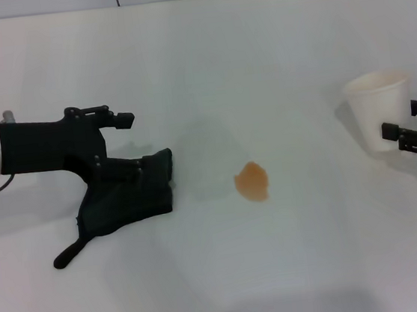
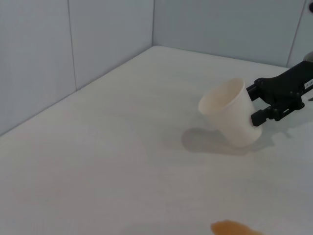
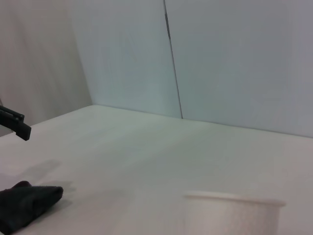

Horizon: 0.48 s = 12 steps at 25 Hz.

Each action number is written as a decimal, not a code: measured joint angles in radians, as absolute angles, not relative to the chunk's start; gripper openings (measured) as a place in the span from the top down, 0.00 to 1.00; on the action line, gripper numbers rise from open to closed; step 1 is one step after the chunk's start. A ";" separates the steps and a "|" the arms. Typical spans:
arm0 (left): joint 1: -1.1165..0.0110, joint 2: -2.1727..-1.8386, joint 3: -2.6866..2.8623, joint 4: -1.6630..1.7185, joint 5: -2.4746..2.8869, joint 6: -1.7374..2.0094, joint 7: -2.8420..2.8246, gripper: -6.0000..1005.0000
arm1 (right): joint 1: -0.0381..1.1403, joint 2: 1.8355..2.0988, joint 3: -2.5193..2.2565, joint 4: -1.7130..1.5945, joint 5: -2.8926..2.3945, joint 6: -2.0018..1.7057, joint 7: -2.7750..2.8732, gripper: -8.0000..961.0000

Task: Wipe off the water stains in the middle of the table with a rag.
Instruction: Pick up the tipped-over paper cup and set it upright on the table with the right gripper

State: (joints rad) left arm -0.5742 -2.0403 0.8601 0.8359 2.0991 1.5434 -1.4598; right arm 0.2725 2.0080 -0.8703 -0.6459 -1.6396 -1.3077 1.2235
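Your left gripper has its fingers spread wide over the rag, both of them in the air above it, so nothing is clamped yet and the rag lies flat on the table. The water stain sits untouched well beyond the fingertips toward the table's middle, so all the wiping is left: as I judge it, you must pinch the cloth, then drag it over the blotch. Your right gripper rests far off, its fingers against the side of the paper cup; whether it actually clamps the cup I cannot tell.
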 joint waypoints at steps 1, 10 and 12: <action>-0.574 -2.041 0.860 0.836 2.100 1.543 -1.460 0.12 | 0.273 2.008 -0.869 -0.636 -1.636 -1.308 1.213 0.36; -0.577 -2.045 0.861 0.836 2.103 1.545 -1.459 0.12 | 0.268 2.008 -0.868 -0.610 -1.631 -1.312 1.183 0.36; -0.577 -2.046 0.861 0.836 2.103 1.545 -1.459 0.12 | 0.265 2.008 -0.868 -0.609 -1.630 -1.313 1.181 0.36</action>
State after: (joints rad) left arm -0.5771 -2.0464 0.8607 0.8359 2.1032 1.5454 -1.4588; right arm 0.2649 2.0080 -0.8681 -0.6089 -1.6305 -1.3129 1.1815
